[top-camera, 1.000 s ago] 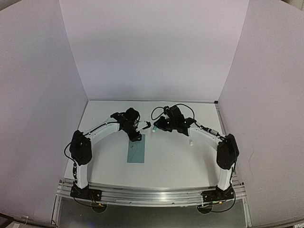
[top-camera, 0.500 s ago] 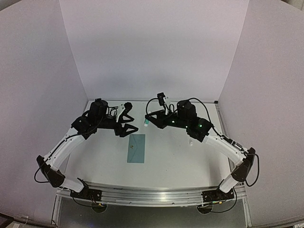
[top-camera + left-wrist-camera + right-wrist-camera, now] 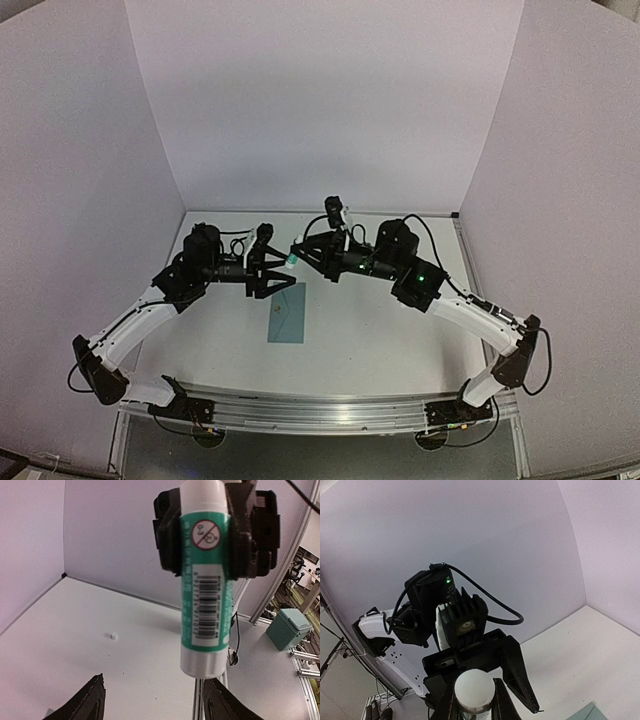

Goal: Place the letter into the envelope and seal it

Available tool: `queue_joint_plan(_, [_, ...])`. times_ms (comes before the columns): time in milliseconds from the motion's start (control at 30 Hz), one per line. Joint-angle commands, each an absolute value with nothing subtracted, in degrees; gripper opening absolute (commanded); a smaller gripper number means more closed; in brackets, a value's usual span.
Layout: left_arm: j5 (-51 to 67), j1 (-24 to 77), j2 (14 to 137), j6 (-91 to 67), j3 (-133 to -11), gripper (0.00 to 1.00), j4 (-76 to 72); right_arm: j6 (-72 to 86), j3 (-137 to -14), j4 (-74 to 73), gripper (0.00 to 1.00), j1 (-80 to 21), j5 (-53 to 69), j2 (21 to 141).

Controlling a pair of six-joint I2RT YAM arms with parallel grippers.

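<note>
Overhead view: the envelope (image 3: 288, 312) lies flat on the white worktop (image 3: 350, 330), its long axis running from the near edge toward the far wall with a slight tilt. Whether its flap is up or down is too small to tell. Both arms reach inward and meet above the envelope's far short edge, so the envelope sits just nearward of and below the two end effectors. In this view the left arm's lower finger overlaps the envelope's far left corner. Left wrist view: the right end effector (image 3: 207, 540) is clenched across the upper part of a green-and-white glue stick (image 3: 205, 605). The stick's long axis is nearly upright in the frame and its white free end points down toward the left end effector (image 3: 154, 685). The left fingers stand released and spread, with nothing between them. A small white piece (image 3: 114, 636) rests on the worktop well beyond them. Right wrist view: one teal corner of the envelope (image 3: 590, 712) shows at the lower right, beneath the facing left arm.
</note>
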State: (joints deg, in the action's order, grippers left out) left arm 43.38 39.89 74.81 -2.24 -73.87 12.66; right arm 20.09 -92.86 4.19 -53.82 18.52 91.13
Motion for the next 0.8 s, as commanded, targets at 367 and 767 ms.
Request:
queue_joint_plan(367, [54.5, 40.0, 74.9, -4.8, -79.9, 0.58, 3.7, 6.6, -93.1, 10.1, 0.00, -54.5, 29.8, 87.1])
queue_joint_plan(767, [59.0, 40.2, 75.5, -4.9, -80.8, 0.59, 2.4, 4.4, -92.7, 9.9, 0.00, -54.6, 26.9, 87.4])
